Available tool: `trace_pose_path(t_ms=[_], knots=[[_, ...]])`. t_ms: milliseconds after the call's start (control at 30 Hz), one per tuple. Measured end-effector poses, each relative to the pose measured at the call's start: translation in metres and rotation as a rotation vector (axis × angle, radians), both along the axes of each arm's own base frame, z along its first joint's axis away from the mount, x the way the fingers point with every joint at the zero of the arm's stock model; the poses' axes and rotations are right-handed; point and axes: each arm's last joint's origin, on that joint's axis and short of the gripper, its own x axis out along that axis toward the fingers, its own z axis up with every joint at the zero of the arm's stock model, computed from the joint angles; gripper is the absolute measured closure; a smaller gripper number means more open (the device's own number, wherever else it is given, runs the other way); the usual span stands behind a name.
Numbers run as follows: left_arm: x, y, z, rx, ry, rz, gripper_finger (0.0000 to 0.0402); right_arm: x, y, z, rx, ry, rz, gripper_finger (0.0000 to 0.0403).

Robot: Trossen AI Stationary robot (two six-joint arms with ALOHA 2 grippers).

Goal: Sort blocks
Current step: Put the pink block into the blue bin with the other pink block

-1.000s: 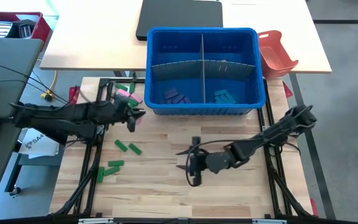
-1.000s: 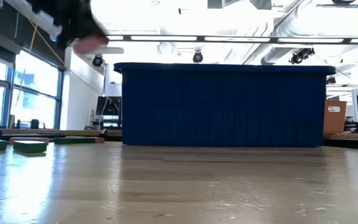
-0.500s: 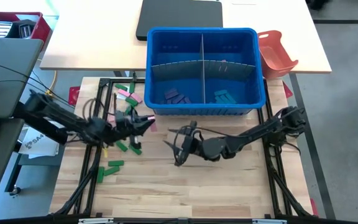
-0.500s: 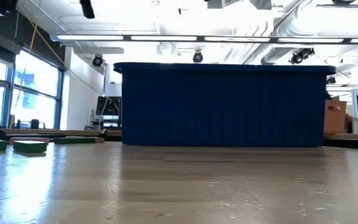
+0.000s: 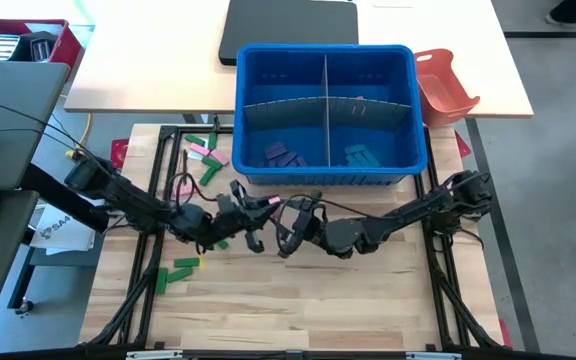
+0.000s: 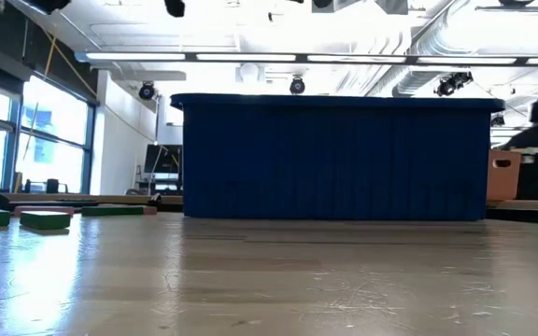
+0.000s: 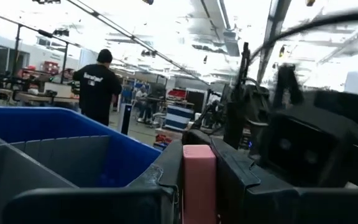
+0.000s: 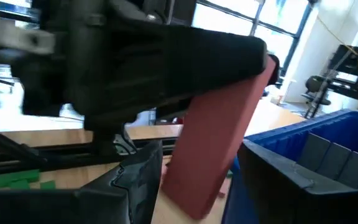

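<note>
High view: blue bin point(image 5: 420, 100) w/ purple, teal blocks (front compartments); left fingers point(image 7: 166, 177) grip pink block point(image 7: 199, 183), right's apart.

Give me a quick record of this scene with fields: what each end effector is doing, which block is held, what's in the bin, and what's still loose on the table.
left end effector: shut on the pink block, held above the table in front of the blue bin
right end effector: open, close against the left one, its fingers either side of the pink block
blue bin: four compartments; purple blocks front left, teal blocks front right
loose on table: green blocks and more pink blocks on the left side
apparent stage: handover between arms, not yet released
</note>
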Motion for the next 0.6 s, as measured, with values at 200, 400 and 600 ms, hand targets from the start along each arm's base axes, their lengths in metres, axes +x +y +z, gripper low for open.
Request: trace_pose_path(t_ms=[200,400,600], knots=[[0.006,-0.005,-0.001,0.010,0.014,0.004,0.0351,-0.001,0.002,-0.002,0.001,0.018,-0.004,0.0231],[0.004,-0.006,-0.001,0.063,0.069,0.046,0.0309,-0.009,0.008,-0.002,-0.029,0.083,-0.086,0.0300],[-0.018,-0.009,0.014,0.111,0.214,0.238,0.0228,-0.045,-0.002,0.041,0.000,0.121,-0.121,0.0300]])
